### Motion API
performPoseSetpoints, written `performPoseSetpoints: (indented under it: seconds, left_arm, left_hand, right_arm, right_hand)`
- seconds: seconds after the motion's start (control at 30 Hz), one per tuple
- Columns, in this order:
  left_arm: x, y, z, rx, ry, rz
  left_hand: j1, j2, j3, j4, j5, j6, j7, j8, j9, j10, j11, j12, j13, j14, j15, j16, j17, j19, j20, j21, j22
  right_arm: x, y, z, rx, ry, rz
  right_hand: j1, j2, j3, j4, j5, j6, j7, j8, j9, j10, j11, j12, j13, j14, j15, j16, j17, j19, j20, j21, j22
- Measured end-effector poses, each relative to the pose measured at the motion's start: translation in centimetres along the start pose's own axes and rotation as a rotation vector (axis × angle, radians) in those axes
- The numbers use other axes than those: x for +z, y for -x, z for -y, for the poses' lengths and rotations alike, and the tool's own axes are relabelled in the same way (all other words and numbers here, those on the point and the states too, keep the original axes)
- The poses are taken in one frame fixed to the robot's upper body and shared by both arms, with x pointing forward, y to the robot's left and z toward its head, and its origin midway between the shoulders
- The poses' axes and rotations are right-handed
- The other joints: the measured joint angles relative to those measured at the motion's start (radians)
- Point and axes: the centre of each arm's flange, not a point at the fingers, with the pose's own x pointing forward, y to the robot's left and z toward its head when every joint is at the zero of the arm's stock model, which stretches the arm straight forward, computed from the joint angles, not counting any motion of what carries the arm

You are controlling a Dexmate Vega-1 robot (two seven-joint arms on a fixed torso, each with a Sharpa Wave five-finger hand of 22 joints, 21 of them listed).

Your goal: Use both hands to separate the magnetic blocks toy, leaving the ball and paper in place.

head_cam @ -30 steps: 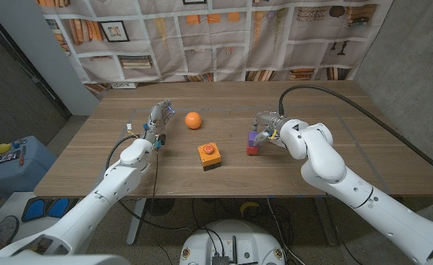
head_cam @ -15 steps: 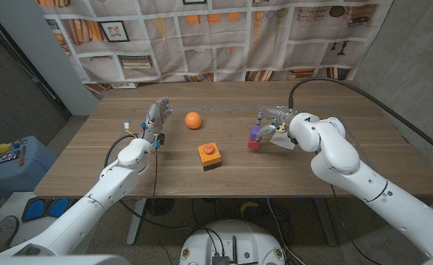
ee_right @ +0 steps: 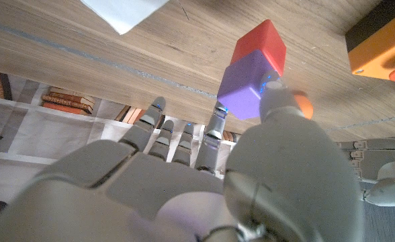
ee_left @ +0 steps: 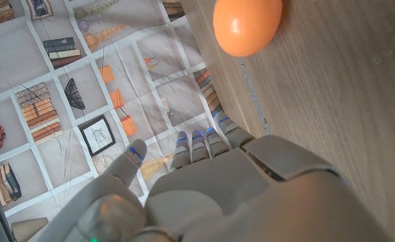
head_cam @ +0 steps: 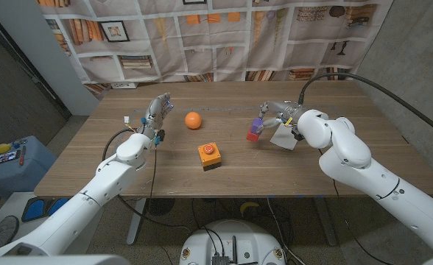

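Observation:
The magnetic blocks toy [head_cam: 254,131] is a purple block [ee_right: 246,91] stuck to a red block [ee_right: 259,44]. My right hand [head_cam: 278,115] pinches the purple end between thumb and fingers, and the red end points toward the table; in the head view the toy seems just above the wood. The white paper [head_cam: 282,138] lies under that hand. At the table's middle far side sits the orange ball [head_cam: 193,119], also seen close in the left wrist view [ee_left: 248,23]. My left hand [head_cam: 157,114] stands left of the ball, fingers spread, holding nothing.
An orange box with a red button [head_cam: 210,155] stands in the table's middle, nearer me than the ball. The table's near edge [head_cam: 224,196] runs in front of it. A printed bookshelf curtain [head_cam: 224,37] hangs behind the table.
My right hand has risen slightly with the toy, which seems lifted off the wood; the paper now shows under it. My left hand has shifted slightly farther away.

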Motion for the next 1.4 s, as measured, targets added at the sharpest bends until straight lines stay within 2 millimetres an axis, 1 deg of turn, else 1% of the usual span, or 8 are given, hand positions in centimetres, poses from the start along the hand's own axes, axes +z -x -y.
performPoseSetpoints:
  seconds: [0.37, 0.5, 0.6, 0.8, 0.97, 1.03, 1.1, 1.4]
  left_arm:
    - [1.7, -1.1, 1.2, -0.054, -0.053, 0.004]
    - [2.3, -1.4, 1.8, -0.077, -0.065, 0.007]
    - [2.6, -1.7, 2.2, -0.09, -0.071, 0.008]
    - [3.1, -2.0, 3.0, -0.119, -0.083, 0.01]
    - [3.5, -2.3, 3.6, -0.147, -0.092, 0.01]
    - [3.6, -2.4, 3.8, -0.155, -0.096, 0.011]
    - [3.7, -2.4, 4.0, -0.166, -0.099, 0.011]
    - [4.3, -2.8, 5.1, -0.218, -0.112, 0.013]
  left_hand:
    - [0.005, 0.005, -0.002, -0.017, 0.0, 0.0, 0.0, 0.0, 0.0, 0.0, 0.0, 0.0, 0.0, 0.0, 0.0, 0.0, 0.0, 0.0, 0.0, 0.0, 0.0]
    - [0.007, 0.003, 0.001, -0.021, 0.0, 0.0, 0.0, 0.0, 0.0, 0.0, 0.0, 0.0, 0.0, 0.0, 0.0, 0.0, 0.0, 0.0, 0.0, 0.0, 0.0]
    - [0.013, 0.006, -0.002, -0.025, 0.0, 0.0, 0.0, 0.0, 0.0, 0.0, 0.0, 0.0, 0.0, 0.0, 0.0, 0.0, 0.0, 0.0, 0.0, 0.0, 0.0]
    - [0.013, 0.005, -0.003, -0.033, 0.0, 0.0, 0.0, 0.0, 0.0, 0.004, -0.004, 0.0, 0.0, 0.0, 0.0, 0.0, 0.0, 0.0, 0.0, 0.0, 0.0]
    - [0.02, 0.006, -0.004, -0.054, -0.005, 0.01, 0.001, 0.001, 0.0, 0.007, -0.007, 0.0, 0.0, 0.0, 0.0, 0.0, 0.0, 0.0, 0.0, 0.0, -0.002]
    - [0.027, 0.011, -0.001, -0.065, -0.008, 0.016, -0.005, 0.004, 0.0, 0.011, -0.011, 0.0, 0.0, 0.0, 0.0, 0.0, 0.0, 0.0, 0.0, 0.0, -0.002]
    - [0.03, 0.014, -0.001, -0.079, -0.009, 0.021, 0.0, 0.004, 0.0, 0.014, -0.014, 0.0, 0.0, 0.0, 0.0, 0.0, 0.0, 0.0, 0.0, 0.0, -0.002]
    - [0.069, 0.028, 0.007, -0.148, -0.009, 0.045, -0.009, 0.011, 0.0, 0.031, -0.02, 0.0, 0.0, 0.005, -0.005, 0.0, 0.0, 0.005, 0.005, 0.0, -0.002]
  right_arm:
    - [-1.3, -0.2, 0.4, -0.061, -0.131, 0.034]
    - [-2.0, -0.4, 0.5, -0.075, -0.162, 0.037]
    - [-2.2, -0.5, 0.5, -0.096, -0.206, 0.056]
    - [-3.1, -0.5, 0.4, -0.128, -0.281, 0.073]
    - [-3.9, -0.5, 0.2, -0.154, -0.35, 0.091]
    - [-4.0, -0.5, 0.2, -0.164, -0.376, 0.106]
    - [-4.5, -0.5, 0.1, -0.171, -0.398, 0.106]
    - [-6.0, -0.6, -0.1, -0.218, -0.503, 0.138]
  right_hand:
    - [0.0, 0.0, 0.0, 0.0, 0.004, 0.0, 0.0, 0.0, 0.0, 0.009, -0.009, 0.0, 0.0, 0.003, -0.003, 0.008, 0.0, 0.005, -0.005, 0.0, 0.0]
    - [0.001, -0.001, 0.006, -0.006, 0.004, 0.0, 0.0, 0.0, 0.0, 0.009, -0.009, 0.0, 0.0, 0.003, -0.003, 0.008, 0.0, 0.005, -0.005, 0.0, 0.0]
    - [0.007, -0.007, 0.004, -0.007, 0.004, 0.016, 0.016, 0.0, 0.0, 0.009, -0.009, 0.0, 0.0, 0.003, -0.003, 0.008, 0.003, 0.011, -0.011, 0.0, 0.0]
    - [0.019, -0.019, 0.004, -0.007, 0.004, 0.02, 0.02, 0.0, 0.0, 0.014, -0.014, 0.0, 0.0, 0.009, -0.009, 0.008, 0.005, 0.011, -0.011, 0.0, 0.0]
    - [0.019, -0.019, 0.004, -0.007, 0.004, 0.019, 0.02, 0.0, 0.0, 0.021, -0.021, 0.0, 0.0, 0.009, -0.009, 0.008, 0.005, 0.016, -0.016, 0.0, 0.0]
    - [0.019, -0.019, 0.004, -0.007, 0.004, 0.019, 0.019, 0.0, -0.002, 0.021, -0.021, 0.0, 0.0, 0.009, -0.009, 0.008, 0.005, 0.016, -0.016, 0.001, 0.0]
    - [0.019, -0.019, 0.004, -0.007, 0.004, 0.023, 0.023, 0.0, -0.004, 0.021, -0.021, 0.0, 0.0, 0.009, -0.009, 0.008, 0.005, 0.016, -0.016, 0.001, 0.0]
    - [0.019, -0.019, 0.003, -0.009, 0.004, 0.025, 0.025, 0.0, -0.008, 0.025, -0.017, 0.0, 0.0, 0.009, -0.009, 0.008, 0.008, 0.016, -0.016, 0.001, 0.0]
